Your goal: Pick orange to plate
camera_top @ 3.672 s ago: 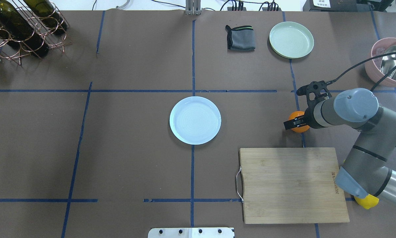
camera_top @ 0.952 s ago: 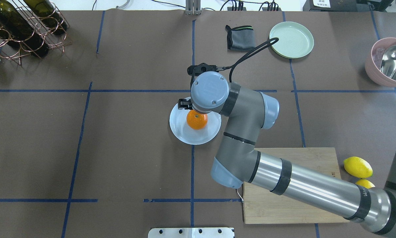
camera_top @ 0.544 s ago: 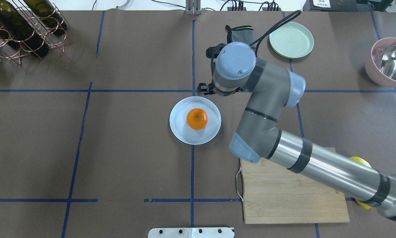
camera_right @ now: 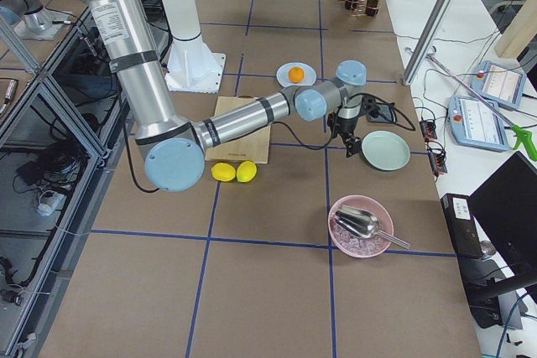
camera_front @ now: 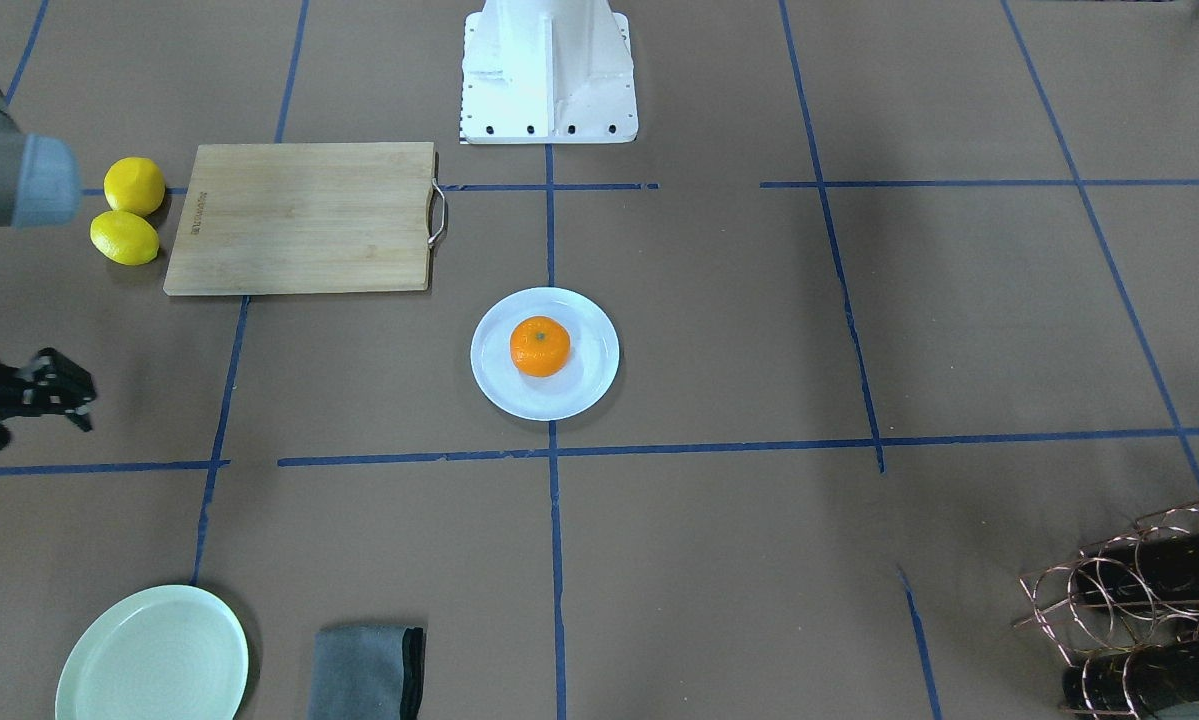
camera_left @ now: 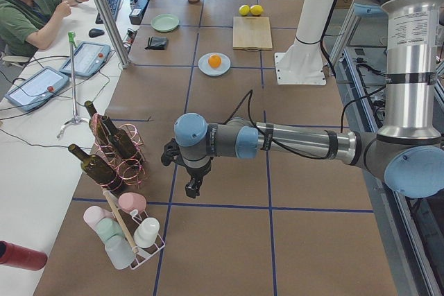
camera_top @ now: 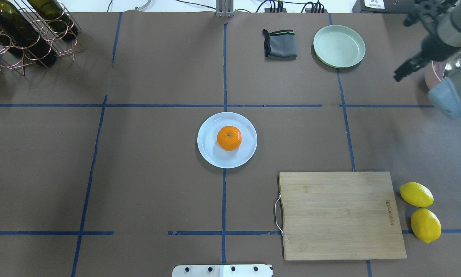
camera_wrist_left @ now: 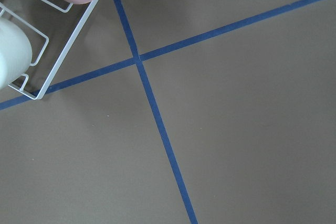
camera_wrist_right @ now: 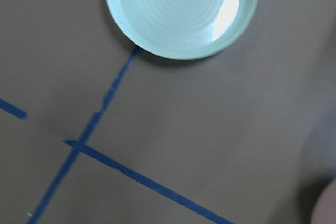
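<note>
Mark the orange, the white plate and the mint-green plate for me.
orange (camera_top: pixel 229 138): overhead view, centre of its top.
white plate (camera_top: pixel 211 152): overhead view, bare surface beside the orange.
mint-green plate (camera_top: pixel 339 46): overhead view, centre of its well.

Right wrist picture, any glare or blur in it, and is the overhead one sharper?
Right wrist view: a bright glare patch sits on the pale mint-green round plate, and the blue tape lines look smeared. Overhead view: the small bright orange fruit on the round white plate is crisp; only the right pincer looks soft.
</note>
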Robot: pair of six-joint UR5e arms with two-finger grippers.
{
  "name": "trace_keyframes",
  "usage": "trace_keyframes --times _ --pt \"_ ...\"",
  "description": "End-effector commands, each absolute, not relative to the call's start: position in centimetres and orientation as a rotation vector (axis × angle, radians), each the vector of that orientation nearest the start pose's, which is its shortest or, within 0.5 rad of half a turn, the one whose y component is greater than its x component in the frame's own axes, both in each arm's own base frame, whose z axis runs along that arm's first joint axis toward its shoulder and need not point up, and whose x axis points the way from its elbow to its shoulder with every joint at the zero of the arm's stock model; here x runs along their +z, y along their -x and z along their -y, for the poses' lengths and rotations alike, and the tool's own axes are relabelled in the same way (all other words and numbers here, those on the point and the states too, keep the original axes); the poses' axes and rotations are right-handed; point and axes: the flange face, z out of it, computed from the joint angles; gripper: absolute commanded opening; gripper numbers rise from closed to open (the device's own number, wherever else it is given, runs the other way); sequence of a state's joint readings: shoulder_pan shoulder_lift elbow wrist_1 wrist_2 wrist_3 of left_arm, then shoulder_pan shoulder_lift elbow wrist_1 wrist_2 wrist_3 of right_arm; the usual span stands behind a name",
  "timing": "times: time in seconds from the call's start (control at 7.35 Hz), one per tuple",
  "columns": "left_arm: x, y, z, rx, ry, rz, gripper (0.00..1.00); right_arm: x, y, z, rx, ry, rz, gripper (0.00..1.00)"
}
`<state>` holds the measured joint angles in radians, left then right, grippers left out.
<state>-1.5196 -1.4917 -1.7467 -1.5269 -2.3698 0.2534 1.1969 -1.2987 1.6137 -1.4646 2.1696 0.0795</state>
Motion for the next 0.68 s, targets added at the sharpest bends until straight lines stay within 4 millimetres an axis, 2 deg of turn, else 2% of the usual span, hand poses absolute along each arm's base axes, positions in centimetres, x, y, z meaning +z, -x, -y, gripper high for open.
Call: trace_keyframes --times 0.0,0.14,0.27,0.54 --pt "61.4 3.9 45.6 0.309 -0.127 -0.794 1.00 61.5 4.4 52.4 -0.278 -0.202 0.617 1.00" --pt "61.7 3.9 45.6 0.310 -0.124 -0.792 1.00 64.6 1.6 49.9 -0.237 -0.191 0.566 1.00" --pt "61.2 3.9 45.7 0.315 -0.134 -0.788 1.00 66.3 0.8 48.3 -0.251 -0.187 0.557 1.00" --pt "61.4 3.9 45.7 0.314 -0.132 -0.787 1.00 69.2 -0.9 47.4 -0.204 -0.138 0.556 1.00"
